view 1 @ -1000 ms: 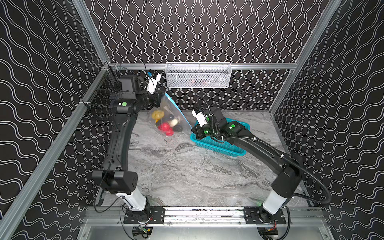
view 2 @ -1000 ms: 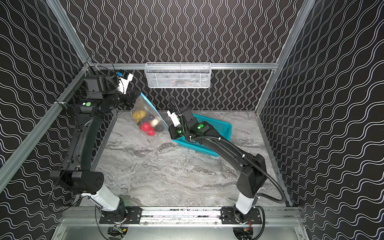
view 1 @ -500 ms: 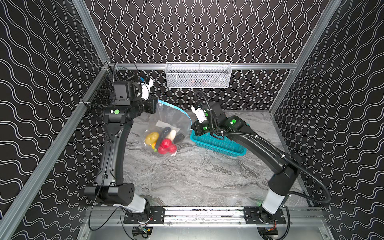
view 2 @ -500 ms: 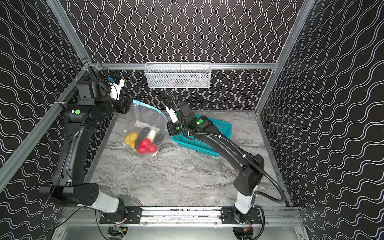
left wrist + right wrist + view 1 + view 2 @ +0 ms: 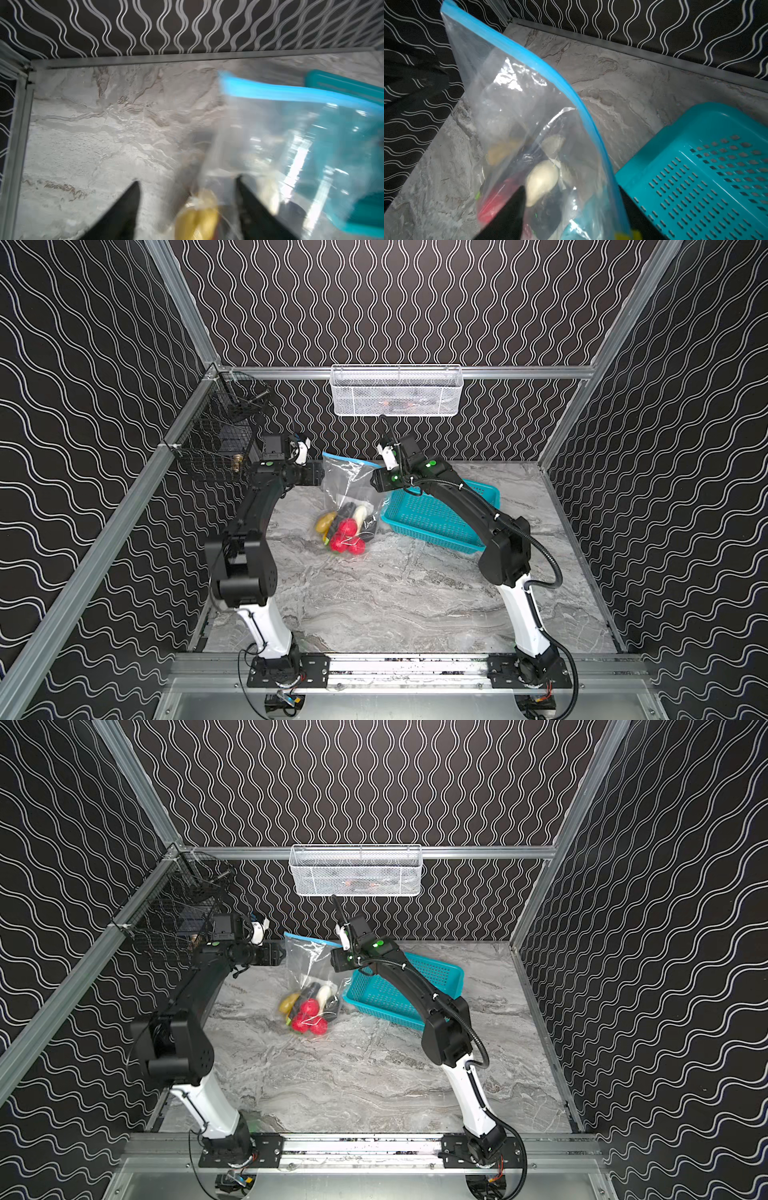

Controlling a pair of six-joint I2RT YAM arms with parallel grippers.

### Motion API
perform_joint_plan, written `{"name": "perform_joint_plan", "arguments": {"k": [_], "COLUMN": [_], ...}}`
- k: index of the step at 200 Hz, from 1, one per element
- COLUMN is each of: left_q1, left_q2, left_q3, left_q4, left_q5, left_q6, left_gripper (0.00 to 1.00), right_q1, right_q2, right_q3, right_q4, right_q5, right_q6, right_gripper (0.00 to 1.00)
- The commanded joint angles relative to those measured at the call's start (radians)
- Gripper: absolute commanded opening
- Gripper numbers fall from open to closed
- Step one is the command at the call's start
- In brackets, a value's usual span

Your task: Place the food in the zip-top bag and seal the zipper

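The zip-top bag [image 5: 353, 485] stands upright between my two grippers in both top views, clear plastic with the food [image 5: 345, 531] heaped at its bottom on the table. Red round pieces [image 5: 309, 1009], a yellow potato [image 5: 197, 216] and a white piece [image 5: 542, 180] show through it. The zipper [image 5: 529, 56] runs as a light blue strip along the mouth, its yellow slider [image 5: 627, 235] at one end. My left gripper [image 5: 319, 477] is open beside the bag's left edge. My right gripper [image 5: 374, 482] is open, its fingers [image 5: 508, 212] apart on either side of the bag's right edge.
A teal perforated basket [image 5: 440, 514] sits just right of the bag, under my right arm. A white mesh basket [image 5: 395, 389] hangs on the back rail. A black wire basket [image 5: 216, 439] hangs on the left rail.
Both grippers were shut on the bag's top corners and now stand open. The bag has sunk lower and shifted right. My left arm has dropped lower.
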Motion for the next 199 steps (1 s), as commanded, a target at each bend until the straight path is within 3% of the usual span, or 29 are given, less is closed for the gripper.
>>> {"name": "perform_joint_plan", "arguments": {"k": [1, 39, 64, 85, 123, 139, 160, 178, 199], "left_q1": [0.020, 0.029, 0.040, 0.059, 0.095, 0.096, 0.096, 0.096, 0.096], "left_q2": [0.012, -0.127, -0.233, -0.313, -0.446, -0.453, -0.431, -0.369, -0.277], "left_q3": [0.002, -0.180, -0.300, -0.446, -0.777, -0.913, -1.096, -1.182, -1.218], "left_q4": [0.162, 0.364, 0.369, 0.366, 0.512, 0.664, 1.005, 1.240, 1.370], "left_q5": [0.062, 0.018, -0.032, -0.028, 0.037, 0.048, 0.041, 0.026, -0.004], "left_q6": [-0.054, 0.011, 0.054, 0.060, 0.040, -0.005, -0.071, -0.074, -0.079], "left_gripper": [0.99, 0.99, 0.99, 0.99, 0.99, 0.99, 0.99, 0.99, 0.99], "right_q1": [-0.031, -0.092, -0.120, -0.126, -0.140, -0.142, -0.144, -0.152, -0.197], "right_q2": [-0.069, -0.338, -0.595, -0.824, -1.177, -1.283, -1.392, -1.445, -1.434], "right_q3": [-0.048, -0.322, -0.607, -0.881, -1.313, -1.463, -1.686, -1.879, -2.069], "right_q4": [0.144, 0.267, 0.365, 0.448, 0.550, 0.578, 0.746, 0.989, 1.279], "right_q5": [-0.041, 0.006, 0.069, 0.212, 0.543, 0.626, 0.784, 0.898, 0.979], "right_q6": [0.016, 0.006, -0.004, -0.011, 0.028, 0.016, -0.002, -0.087, -0.188], "right_gripper": [0.99, 0.99, 0.99, 0.99, 0.99, 0.99, 0.99, 0.99, 0.99]}}
